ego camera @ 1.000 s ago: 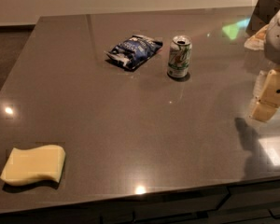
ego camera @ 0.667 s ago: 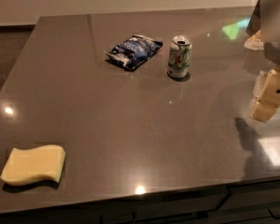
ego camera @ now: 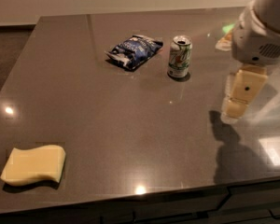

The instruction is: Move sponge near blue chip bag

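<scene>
Moves the gripper [ego camera: 236, 104] slightly left, further in over the table [ego camera: 130, 120], against 1 second ago; leaves the sponge [ego camera: 33, 164], blue chip bag [ego camera: 134, 51] and soda can [ego camera: 179, 56] untouched. Looks like only the start of the reach. Hangs pointing down at the right side, well apart from the sponge at the near-left corner. Carries nothing; fully open.
</scene>
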Controlling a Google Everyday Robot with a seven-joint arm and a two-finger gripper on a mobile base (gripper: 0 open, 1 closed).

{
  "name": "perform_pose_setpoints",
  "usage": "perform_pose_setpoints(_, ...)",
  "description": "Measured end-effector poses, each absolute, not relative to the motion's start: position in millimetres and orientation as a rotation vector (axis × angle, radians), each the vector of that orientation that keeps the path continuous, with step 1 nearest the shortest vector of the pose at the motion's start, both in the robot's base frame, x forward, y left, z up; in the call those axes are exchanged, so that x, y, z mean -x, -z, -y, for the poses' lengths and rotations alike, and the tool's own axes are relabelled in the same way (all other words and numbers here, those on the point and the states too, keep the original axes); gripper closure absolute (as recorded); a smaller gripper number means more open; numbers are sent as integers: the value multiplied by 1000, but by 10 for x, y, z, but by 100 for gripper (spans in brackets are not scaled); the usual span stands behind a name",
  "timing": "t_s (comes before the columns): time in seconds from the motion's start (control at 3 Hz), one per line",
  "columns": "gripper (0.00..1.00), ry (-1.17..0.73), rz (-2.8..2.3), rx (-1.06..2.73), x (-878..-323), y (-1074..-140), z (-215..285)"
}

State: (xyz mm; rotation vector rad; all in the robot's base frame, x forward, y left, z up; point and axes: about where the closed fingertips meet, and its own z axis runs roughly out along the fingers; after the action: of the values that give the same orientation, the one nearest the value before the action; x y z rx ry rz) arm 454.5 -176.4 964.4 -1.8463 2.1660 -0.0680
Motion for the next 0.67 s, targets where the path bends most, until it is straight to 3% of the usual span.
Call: perform_pose_setpoints(0.67, 0, -7, -2012, 2058, -4709, -9307, 948)
